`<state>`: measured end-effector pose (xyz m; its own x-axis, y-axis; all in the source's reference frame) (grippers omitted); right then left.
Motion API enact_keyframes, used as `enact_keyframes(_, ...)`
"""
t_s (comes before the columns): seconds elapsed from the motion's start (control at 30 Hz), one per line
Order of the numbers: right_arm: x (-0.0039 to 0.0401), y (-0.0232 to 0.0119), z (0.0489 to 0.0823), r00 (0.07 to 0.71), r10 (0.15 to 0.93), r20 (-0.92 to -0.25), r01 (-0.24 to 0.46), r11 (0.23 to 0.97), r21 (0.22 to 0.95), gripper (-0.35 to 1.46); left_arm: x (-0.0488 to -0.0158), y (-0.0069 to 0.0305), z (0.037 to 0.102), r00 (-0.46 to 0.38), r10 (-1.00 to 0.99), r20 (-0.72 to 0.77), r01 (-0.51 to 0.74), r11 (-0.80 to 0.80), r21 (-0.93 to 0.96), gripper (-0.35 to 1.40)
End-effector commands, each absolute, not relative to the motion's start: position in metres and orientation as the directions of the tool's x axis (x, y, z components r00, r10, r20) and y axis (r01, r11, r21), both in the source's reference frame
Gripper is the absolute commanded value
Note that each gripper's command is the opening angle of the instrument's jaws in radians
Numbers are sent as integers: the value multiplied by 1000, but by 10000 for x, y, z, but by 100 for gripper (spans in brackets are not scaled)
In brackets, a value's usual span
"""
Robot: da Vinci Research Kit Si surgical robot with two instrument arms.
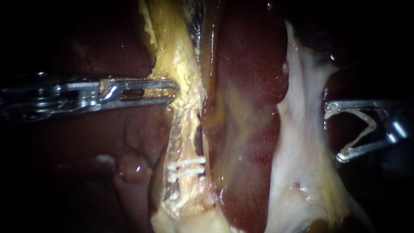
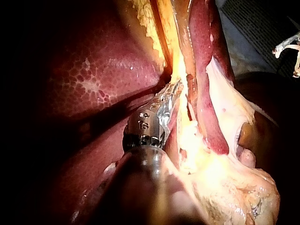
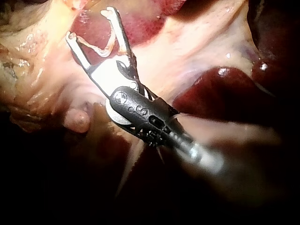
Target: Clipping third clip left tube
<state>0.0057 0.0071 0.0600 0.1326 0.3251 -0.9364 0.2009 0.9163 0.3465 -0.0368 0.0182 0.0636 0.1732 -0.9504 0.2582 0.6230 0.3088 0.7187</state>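
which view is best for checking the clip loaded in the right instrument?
Endoscope view: the clip shows side-on as a full V between the right instrument's jaws. Right wrist view shows it mostly against dark red liver, but harder to trace; left wrist view catches only part of it.

Endoscope close, frontal; wrist cameras close, oblique, opposite sides; liver shared.

- Tube: a pale yellow, fat-crusted strand that runs upright.
- Clips: two white clips lie across the tube's lower part, close together and parallel.
- Open clip: a pale V, spread wide, well apart to the tube's right.
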Motion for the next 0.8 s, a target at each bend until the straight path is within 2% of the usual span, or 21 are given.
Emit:
enact_keyframes(0.03,57,71,600,133,325,-936,200,916,347,60,-368,182,636,173,-950,259,623,309,719,-35)
enact_keyframes(0.23,60,71,600,132,326,-936,199,916,348,60,-362,184,631,176,-950,256,619,309,722,-35)
enact_keyframes(0.43,69,72,601,125,324,-938,205,916,344,59,-332,206,607,165,-952,257,629,303,716,-35)
enact_keyframes(0.57,78,71,604,196,436,-879,191,862,470,58,-312,218,593,143,-953,268,632,296,716,-35)
enact_keyframes(0.63,87,70,603,217,540,-813,180,797,577,58,-306,221,588,135,-953,272,633,294,716,-35)
enact_keyframes(0.7,102,73,598,185,670,-719,174,698,695,57,-302,221,585,132,-953,273,633,293,716,-35)
enact_keyframes(0.8,122,80,593,132,731,-669,179,646,742,57,-301,219,582,131,-953,272,634,292,716,-35)
